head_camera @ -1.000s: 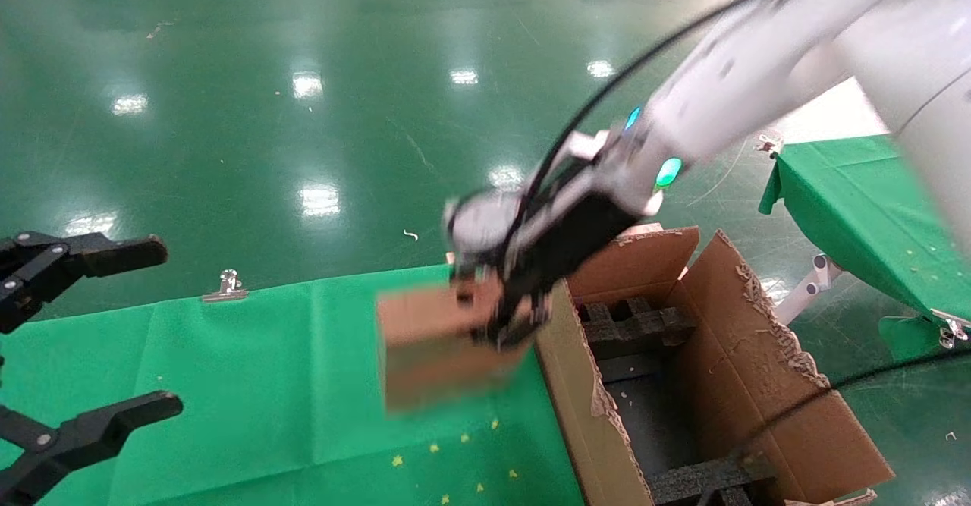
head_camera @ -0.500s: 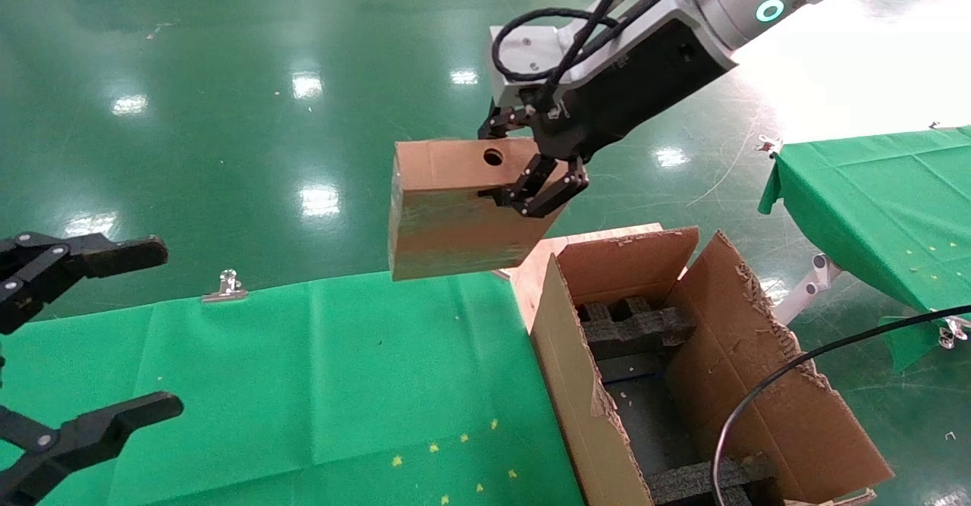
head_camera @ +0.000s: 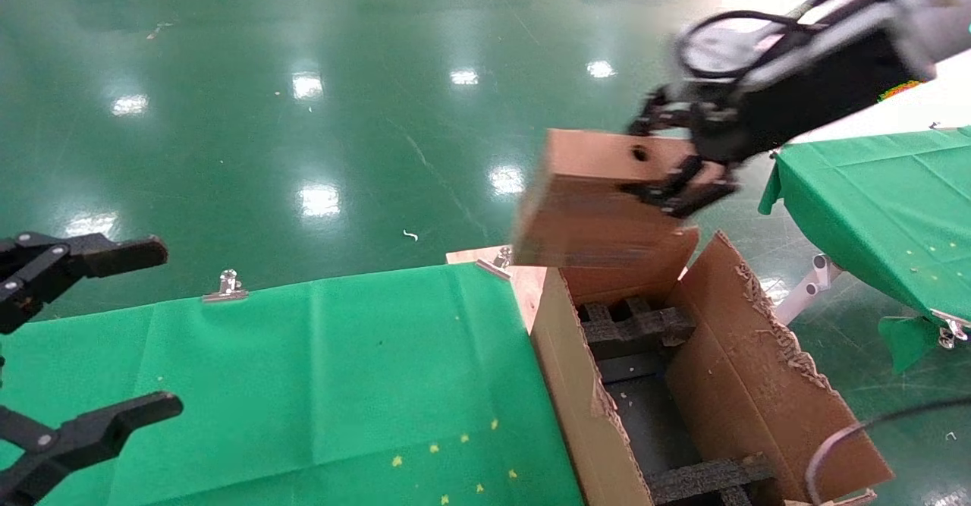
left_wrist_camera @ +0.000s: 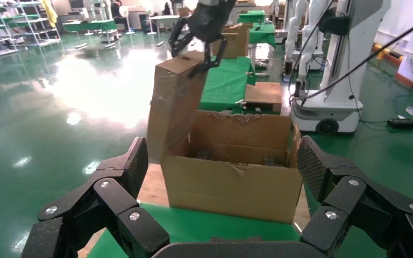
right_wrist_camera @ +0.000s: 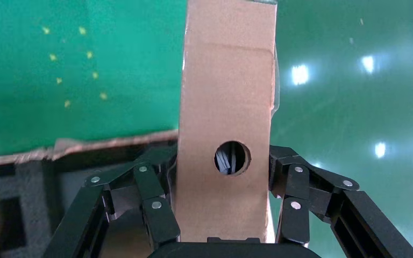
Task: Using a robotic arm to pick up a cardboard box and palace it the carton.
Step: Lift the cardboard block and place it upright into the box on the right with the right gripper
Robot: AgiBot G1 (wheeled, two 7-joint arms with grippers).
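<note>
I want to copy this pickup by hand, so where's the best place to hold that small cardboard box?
Pinch the cardboard box across its thin dimension at the narrow holed end, coming from that end, as the right gripper does: its broad flat faces suit opposing fingers.

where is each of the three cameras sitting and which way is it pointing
Head view: on the robot's head, looking forward and down at the green table and carton; the right end effector holds the cardboard box, the open left end effector sits parked at the edge.
Left wrist view: on the left arm, facing the carton across the table, its own fingers in front.
Right wrist view: on the right arm, looking down its fingers along the held box.
All three share box and carton.
</note>
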